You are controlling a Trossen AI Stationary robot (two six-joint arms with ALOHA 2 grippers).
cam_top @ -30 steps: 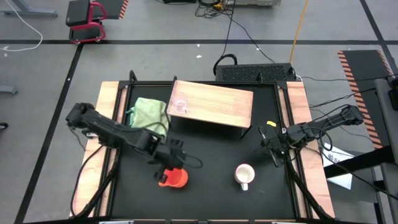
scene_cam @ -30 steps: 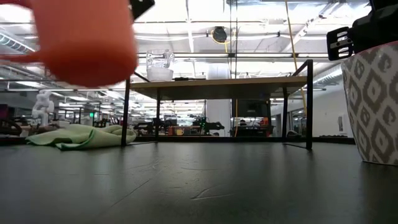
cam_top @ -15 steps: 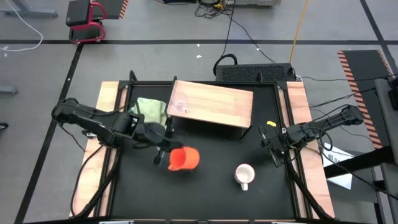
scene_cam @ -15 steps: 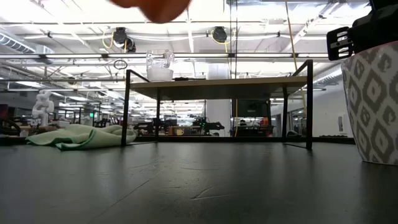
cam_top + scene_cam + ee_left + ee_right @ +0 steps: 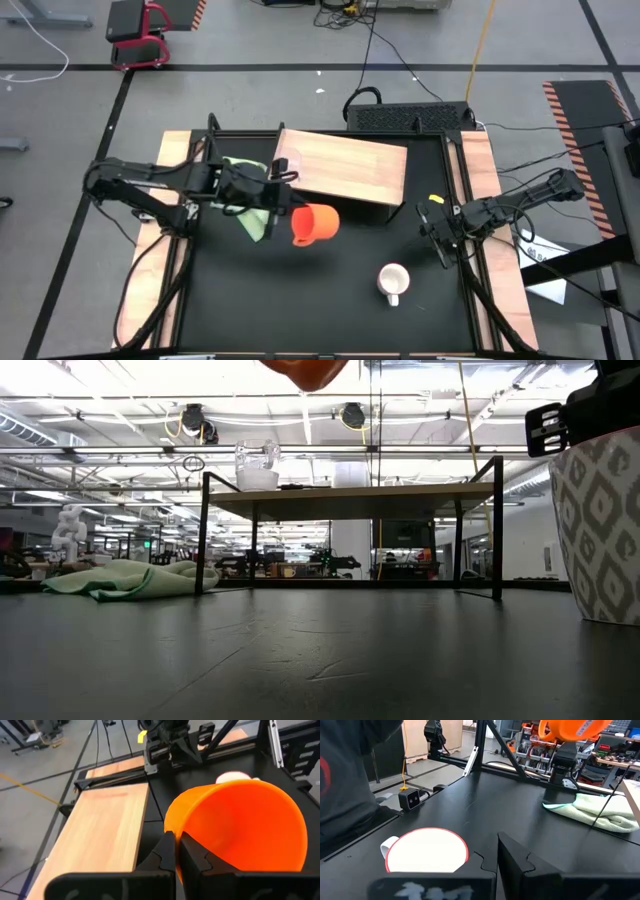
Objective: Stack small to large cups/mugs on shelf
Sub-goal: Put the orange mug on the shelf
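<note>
My left gripper (image 5: pixel 288 207) is shut on the orange mug (image 5: pixel 316 222), high above the table just in front of the shelf's left half; only the mug's lowest part (image 5: pixel 305 370) shows in the low view. The shelf (image 5: pixel 350 166) is a light wooden board on dark legs. The small clear glass cup (image 5: pixel 257 464) stands on its left end. The white mug (image 5: pixel 393 282) stands on the black tabletop at the near right. My right gripper (image 5: pixel 438 243) is shut and empty by the table's right edge, just beyond the white mug (image 5: pixel 427 851). My left gripper pinches a thin edge of the orange mug's wall (image 5: pixel 176 839) between its two fingers. The fingers come level from the table's left. The mug is lifted clear and lies tipped on its side beyond the fingertips.
A light green cloth (image 5: pixel 247 192) lies on the tabletop under my left arm, left of the shelf. A small black box (image 5: pixel 411 797) sits near the white mug. Pale wooden strips (image 5: pixel 160 250) edge the table on both sides.
My left gripper has carried the orange mug up and toward the table's far edge and right, from low over the near tabletop to beside the shelf's front. The mug has risen almost out of the low view. My right arm has kept still.
</note>
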